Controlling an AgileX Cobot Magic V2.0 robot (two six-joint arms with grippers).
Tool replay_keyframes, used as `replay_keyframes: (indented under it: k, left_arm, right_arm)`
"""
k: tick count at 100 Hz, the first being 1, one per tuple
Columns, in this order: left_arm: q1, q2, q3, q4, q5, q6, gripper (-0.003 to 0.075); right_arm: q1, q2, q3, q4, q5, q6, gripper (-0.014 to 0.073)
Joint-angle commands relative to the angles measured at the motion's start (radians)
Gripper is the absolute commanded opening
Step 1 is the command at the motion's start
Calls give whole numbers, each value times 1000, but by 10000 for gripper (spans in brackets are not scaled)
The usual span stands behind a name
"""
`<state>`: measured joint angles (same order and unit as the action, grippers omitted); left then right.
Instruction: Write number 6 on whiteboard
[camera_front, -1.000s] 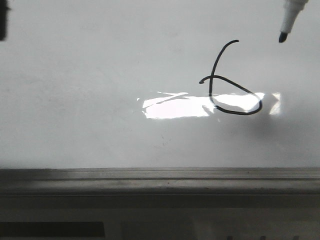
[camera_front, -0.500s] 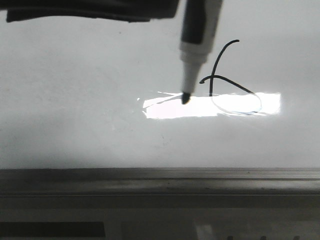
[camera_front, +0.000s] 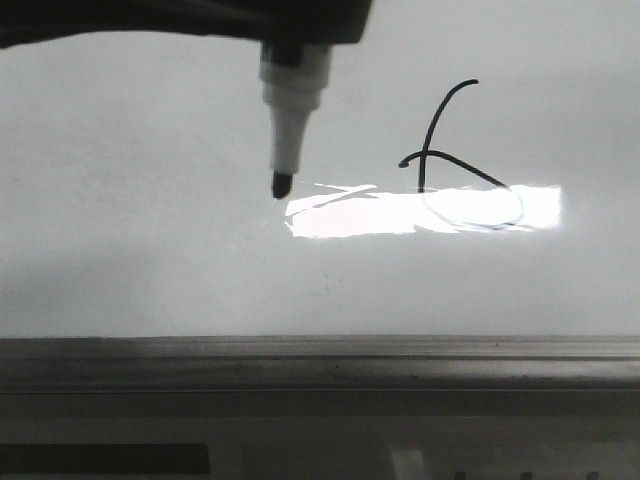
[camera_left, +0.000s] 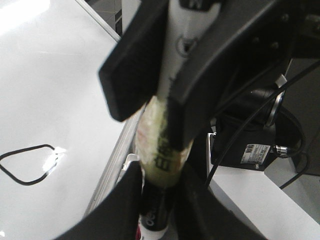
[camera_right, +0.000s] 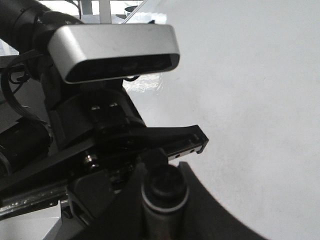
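Marker moving left, away from the finished digit.
The left gripper (camera_left: 165, 100) is gripping the white black-tipped marker (camera_front: 290, 110), lifting off the glossy whiteboard (camera_front: 150, 260); the thin black number 6 (camera_front: 460, 160) looks complete. Right gripper: cannot tell.

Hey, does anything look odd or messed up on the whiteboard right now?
The 6 looks malformed: its loop starts with a stray tail sticking out left of the stem, and the lower loop vanishes in the glare. The marker hangs left of it.
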<state>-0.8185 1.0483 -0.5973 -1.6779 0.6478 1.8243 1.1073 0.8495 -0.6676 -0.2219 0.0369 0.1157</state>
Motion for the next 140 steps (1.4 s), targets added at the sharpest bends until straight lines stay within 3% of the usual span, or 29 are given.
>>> replay_keyframes:
  k: [1,8,39,45,63,72,91,98,105,116,140]
  left_arm:
    - [-2,-8,-34,-39,43,-1,33]
    - [-2,-8,-34,-44,43,-1,-22]
    - [-2,-8,-34,-45,50,0,-20]
    - [-2,-8,-34,-45,50,0,-20]
    - [3,-8,-34,-36,34,-63,-20]
    - [3,-8,-25,-23,-31,-134,-20]
    - [3,-8,11,-11,-306,-381,-20]
    - [3,-8,19,-11,-417,-502,-20]
    - [3,-8,21,-11,-471,-554,-20]
    - [3,-8,21,-57,-527,-556,-20]
    - [3,-8,21,-98,-632,-556,-21]
  right_arm:
    - [3,-1,-37,-13,-84,-2,-64]
    - [3,-1,-37,-13,-77,-2,-64]
    - [3,0,-37,-13,-47,-2,-36]
    - [3,0,-37,-13,-16,-2,48]
    - [3,-25,-37,-16,59,-2,433]
    - [1,-65,-37,-26,58,-2,510]
    - [-39,-165,-37,-28,90,-2,506]
    - [-48,-198,-37,-28,120,-2,439]
    - [-48,-218,-37,-28,148,-2,276]
    - [-48,-232,-37,-28,173,-2,-76]
    - [-48,-232,-37,-26,173,-2,-64]
